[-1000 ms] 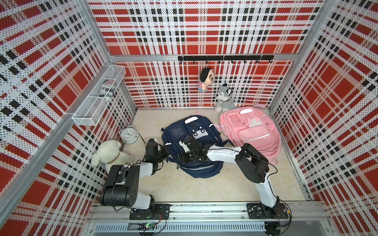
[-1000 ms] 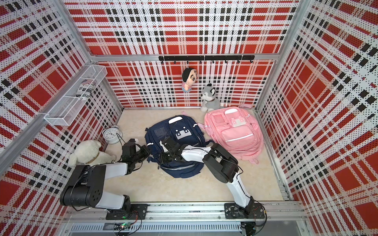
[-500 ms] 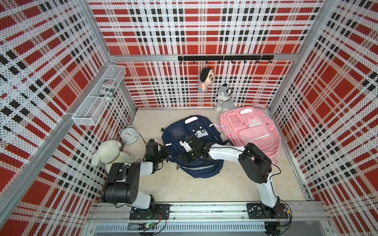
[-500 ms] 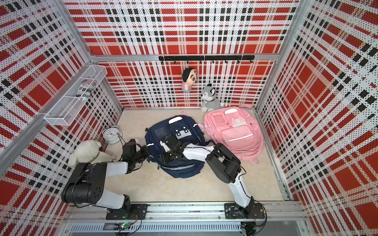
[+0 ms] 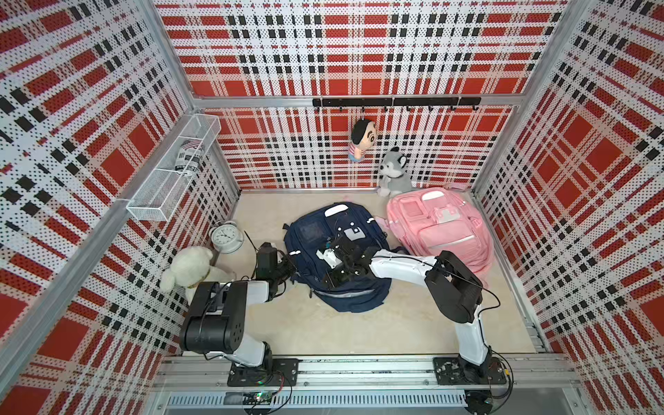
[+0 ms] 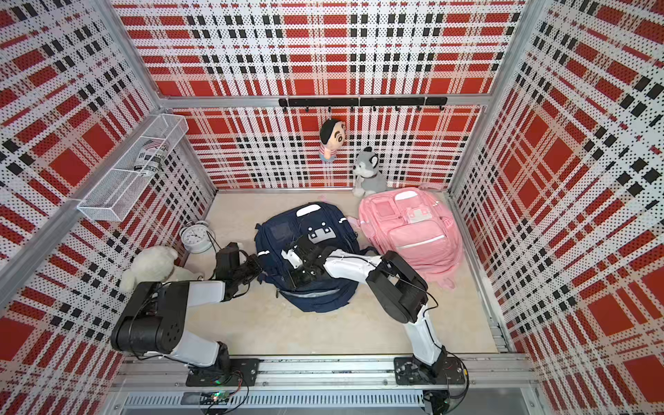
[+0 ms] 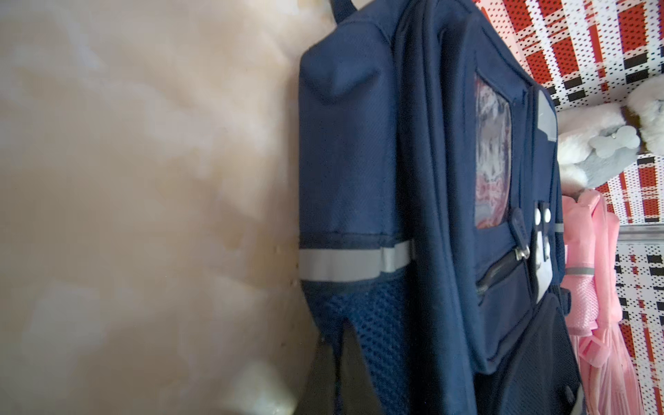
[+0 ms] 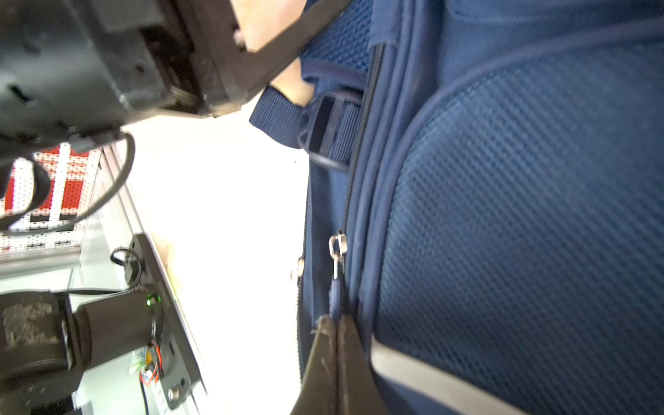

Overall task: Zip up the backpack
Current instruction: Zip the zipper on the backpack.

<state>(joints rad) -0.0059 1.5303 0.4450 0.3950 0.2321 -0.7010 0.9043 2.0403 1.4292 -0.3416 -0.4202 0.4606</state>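
Zipper pull [image 8: 336,287] clenched in right claw [image 8: 336,321]; arm creeps toward 3 o'clock, so zip likely closing slowly. Left claw [image 5: 286,267] clenched at 9 o'clock edge of navy backpack [image 5: 352,300], bracing.

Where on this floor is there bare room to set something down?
Bare floor between the navy backpack and the front rail, and between the alarm clock, back wall and navy backpack. Crowded: around the white plush and beside the pink backpack.

Two backpacks [image 5: 310,233] [image 5: 443,235], three plush toys [image 5: 190,267] [image 5: 395,174] [image 5: 363,138], one alarm clock [image 5: 225,236], one wire shelf [image 5: 158,196]
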